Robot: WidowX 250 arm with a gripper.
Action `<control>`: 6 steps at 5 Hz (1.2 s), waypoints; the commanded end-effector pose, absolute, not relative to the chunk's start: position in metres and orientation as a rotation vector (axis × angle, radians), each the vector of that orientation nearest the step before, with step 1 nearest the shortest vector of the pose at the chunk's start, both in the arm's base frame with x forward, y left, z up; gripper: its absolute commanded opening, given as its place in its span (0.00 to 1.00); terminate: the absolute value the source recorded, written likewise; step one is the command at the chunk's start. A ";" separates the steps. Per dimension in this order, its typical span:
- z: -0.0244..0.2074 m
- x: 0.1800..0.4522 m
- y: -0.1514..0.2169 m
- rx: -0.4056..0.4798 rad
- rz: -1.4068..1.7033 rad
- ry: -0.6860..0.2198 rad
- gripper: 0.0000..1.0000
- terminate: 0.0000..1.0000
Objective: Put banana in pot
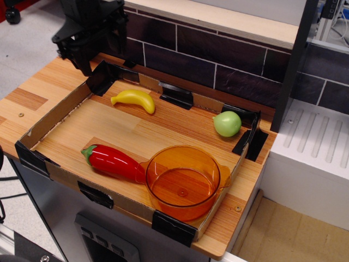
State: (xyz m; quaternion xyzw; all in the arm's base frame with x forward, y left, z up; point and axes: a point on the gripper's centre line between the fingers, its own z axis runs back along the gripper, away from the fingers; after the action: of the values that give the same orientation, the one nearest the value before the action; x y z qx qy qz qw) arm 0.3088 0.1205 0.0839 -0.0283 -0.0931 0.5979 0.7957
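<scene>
At tray's back-left corner: gripper hovers, jaw gap unclear, holds nothing. Banana lies right and nearer camera, long axis left-right. Pot front-right, empty.

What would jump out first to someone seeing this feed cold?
Probably the big transparent orange pot at the tray's near edge, empty, with the red pepper lying against its left side. Next, the yellow banana near the back wall, and the dark gripper hovering above the tray's back-left corner.
</scene>
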 end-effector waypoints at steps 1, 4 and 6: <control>0.078 0.321 0.118 -0.064 1.402 -0.233 1.00 0.00; 0.035 0.337 0.099 0.029 1.445 -0.200 1.00 0.00; 0.024 0.330 0.096 0.038 1.447 -0.196 0.00 0.00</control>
State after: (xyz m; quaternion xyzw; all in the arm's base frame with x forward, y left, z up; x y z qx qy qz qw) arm 0.3262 0.0872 0.0018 0.0326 -0.0594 0.6623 0.7462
